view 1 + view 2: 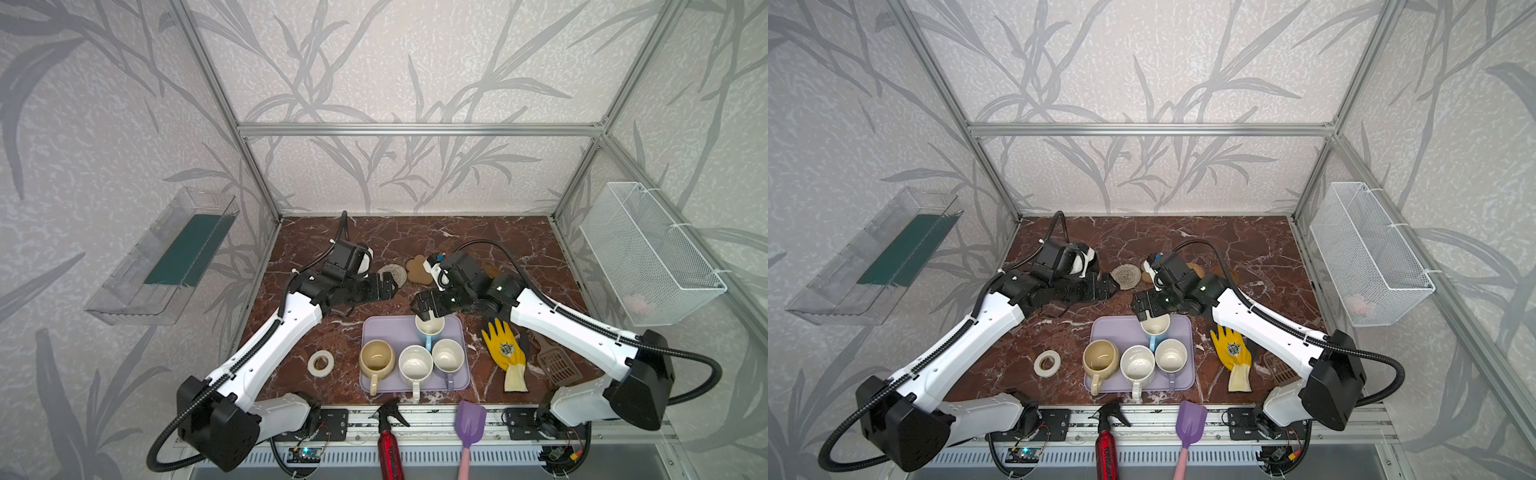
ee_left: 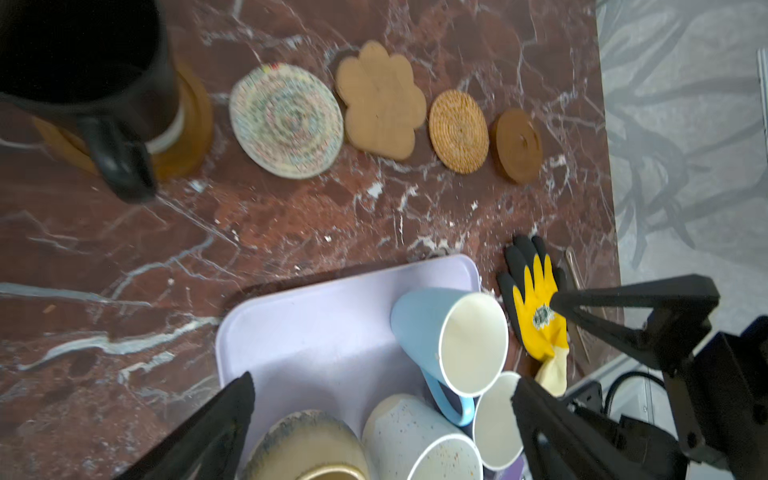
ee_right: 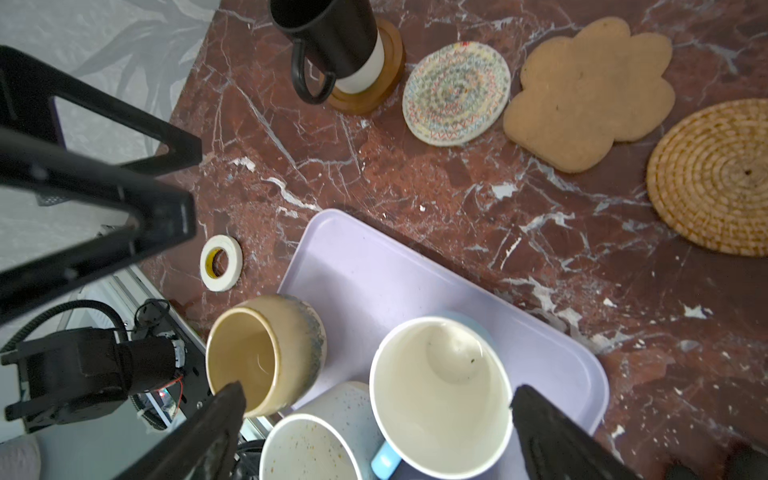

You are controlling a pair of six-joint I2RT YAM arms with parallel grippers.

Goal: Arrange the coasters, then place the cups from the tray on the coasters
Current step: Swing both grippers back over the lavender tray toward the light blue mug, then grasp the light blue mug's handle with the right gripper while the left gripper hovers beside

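right wrist: right gripper (image 3: 376, 392) gapes over blue cup (image 3: 440, 399).

Both my pincers gape wide.
My left gripper (image 1: 386, 287) and right gripper (image 1: 420, 309) point inward, close together above the middle of the table (image 1: 415, 241), with both arms stretched from its near edge.

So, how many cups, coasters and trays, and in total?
Cups: 5: black cup, blue cup, beige cup, speckled cup, lavender-grey cup
Coasters: 5: amber disc, second amber disc, woven round, flower mat, rattan round
Tray: 1
Total: 11
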